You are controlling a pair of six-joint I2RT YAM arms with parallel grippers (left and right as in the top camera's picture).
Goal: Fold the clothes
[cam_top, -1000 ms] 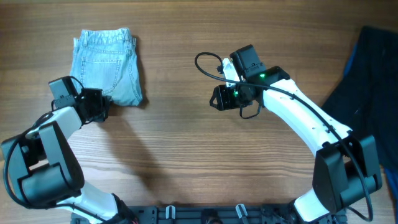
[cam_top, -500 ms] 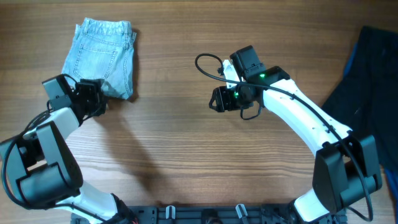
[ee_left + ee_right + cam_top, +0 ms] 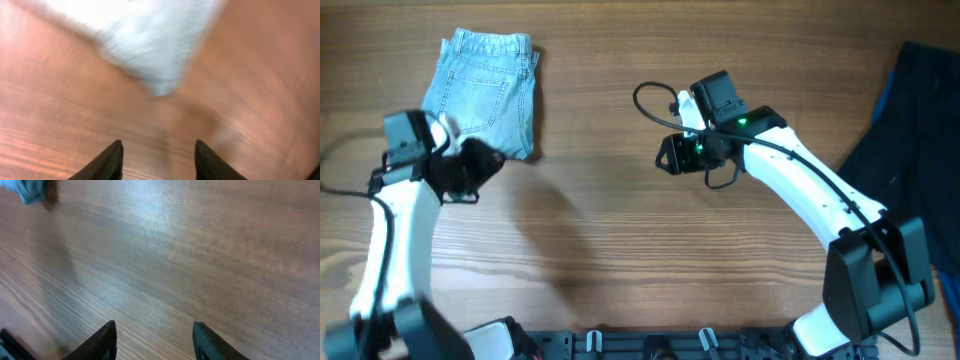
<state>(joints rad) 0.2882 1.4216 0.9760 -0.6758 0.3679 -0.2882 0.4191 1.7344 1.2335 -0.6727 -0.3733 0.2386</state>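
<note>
denim shorts (image 3: 485,95) seen whole only overhead, blurred corner caught by left wrist, left gripper (image 3: 157,152) spread, nothing gripped, right gripper (image 3: 154,332) spread over table (image 3: 210,250), nothing gripped

Work surface: a wooden table (image 3: 620,250) with a medium-brown finish fills the overhead view from edge to edge. The grain runs left to right. Lighting: diffuse, from above. Soft shadows (image 3: 555,235) lie on the wood at lower left of centre. In the right wrist view, a pale sheen (image 3: 165,210) crosses the upper centre of the boards. A dark cloth (image 3: 910,120) with a bright blue edge lies at the right edge of the overhead view.
</note>
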